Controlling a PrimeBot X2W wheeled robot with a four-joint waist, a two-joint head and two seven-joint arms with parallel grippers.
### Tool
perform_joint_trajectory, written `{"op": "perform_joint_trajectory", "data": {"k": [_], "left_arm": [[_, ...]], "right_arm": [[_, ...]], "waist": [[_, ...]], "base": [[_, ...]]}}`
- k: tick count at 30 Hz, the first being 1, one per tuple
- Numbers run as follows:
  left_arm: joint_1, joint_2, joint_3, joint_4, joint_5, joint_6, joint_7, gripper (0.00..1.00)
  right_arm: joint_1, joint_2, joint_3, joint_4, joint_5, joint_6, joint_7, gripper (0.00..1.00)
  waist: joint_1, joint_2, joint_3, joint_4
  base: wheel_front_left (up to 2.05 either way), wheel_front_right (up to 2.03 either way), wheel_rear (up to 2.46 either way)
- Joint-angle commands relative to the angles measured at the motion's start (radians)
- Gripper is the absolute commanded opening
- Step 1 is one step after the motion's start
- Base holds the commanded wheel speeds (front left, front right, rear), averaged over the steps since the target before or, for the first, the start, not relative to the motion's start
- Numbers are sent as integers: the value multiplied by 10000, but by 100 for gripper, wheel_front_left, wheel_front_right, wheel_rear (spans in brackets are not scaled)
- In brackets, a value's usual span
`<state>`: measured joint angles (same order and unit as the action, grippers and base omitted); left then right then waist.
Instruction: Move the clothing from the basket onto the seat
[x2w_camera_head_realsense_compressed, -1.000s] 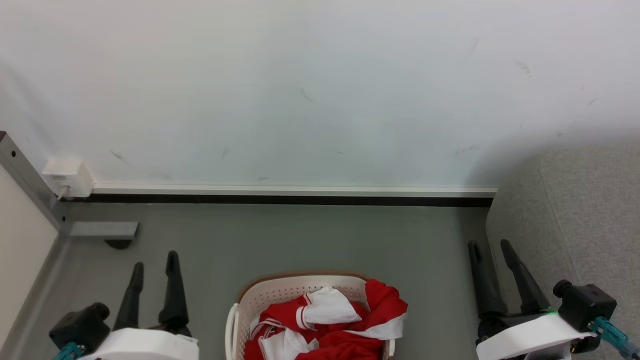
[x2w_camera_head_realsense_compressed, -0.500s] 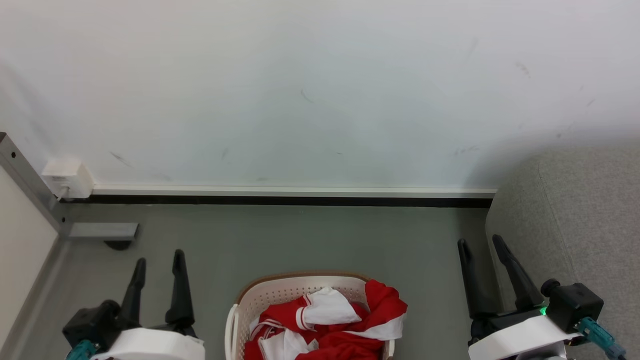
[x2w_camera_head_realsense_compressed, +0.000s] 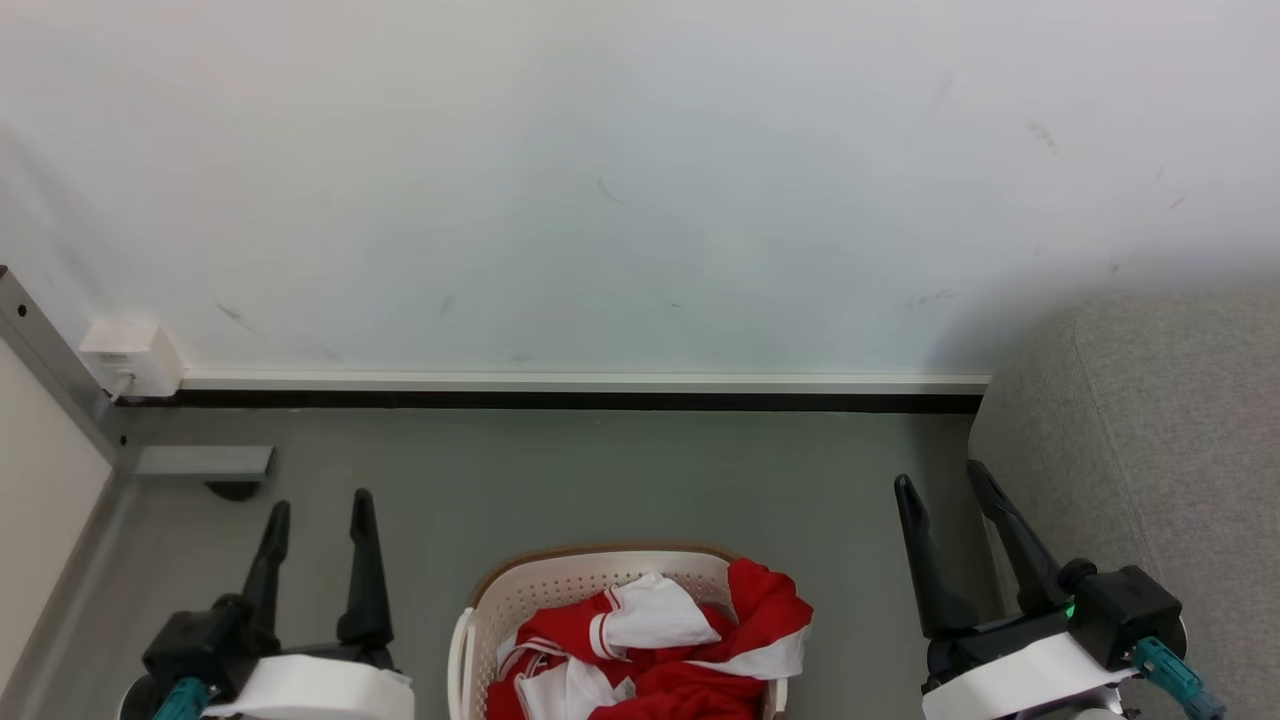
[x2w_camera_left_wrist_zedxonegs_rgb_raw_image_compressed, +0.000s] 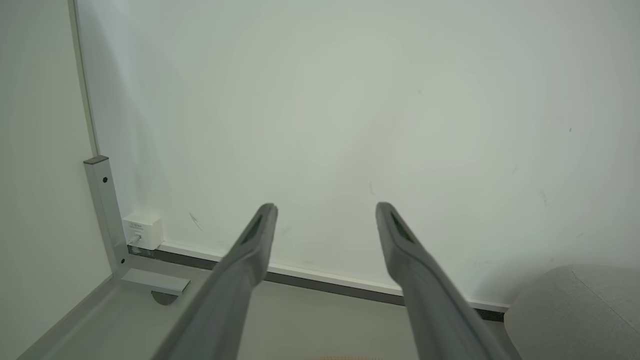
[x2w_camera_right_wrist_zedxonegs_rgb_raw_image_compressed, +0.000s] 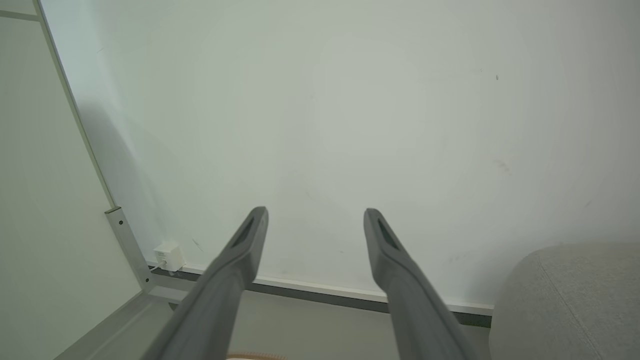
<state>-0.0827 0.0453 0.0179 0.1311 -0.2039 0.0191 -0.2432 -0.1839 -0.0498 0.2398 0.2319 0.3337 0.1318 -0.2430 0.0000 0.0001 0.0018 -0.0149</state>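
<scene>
Down at the bottom of the head view sat the oval cream-white perforated plastic basket with its tan-brown rim. The soft red-and-white sportswear clothing lay heaped inside it, one red fold draped over the rim on the right side. Left of the basket hung the left gripper, its two long dark fingers spread apart with nothing between them. Right of the basket was the right gripper, parted just the same and empty. Further right of the basket stood the large light-grey fabric seat. Both wrist views looked beyond the basket to the scuffed white wall, catching a sliver of tan rim at their bottom edges; the garments themselves came through in the head view
</scene>
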Motion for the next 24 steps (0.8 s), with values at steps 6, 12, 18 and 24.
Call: {"op": "perform_joint_trajectory", "data": {"k": [6,12,18,24], "left_arm": [[-76,84,-24,-50,552,62,-158,100],[-77,83,-76,-71,719,69,-224,100],[-77,82,-92,-81,730,47,-222,100],[-52,82,-73,-97,752,18,-222,100]], "right_arm": [[-191,-14,113,-41,-472,-20,-166,100],[-198,-16,213,-22,-673,-21,-231,100],[-206,-15,214,-16,-601,-21,-231,100],[-250,-14,229,11,-550,-21,-231,100]], "waist": [[0,-1,17,-2],[0,-1,26,-13],[0,-1,31,-36],[0,-1,77,-129]], "base": [[0,0,0],[0,0,0],[0,0,0],[0,0,0]]}}
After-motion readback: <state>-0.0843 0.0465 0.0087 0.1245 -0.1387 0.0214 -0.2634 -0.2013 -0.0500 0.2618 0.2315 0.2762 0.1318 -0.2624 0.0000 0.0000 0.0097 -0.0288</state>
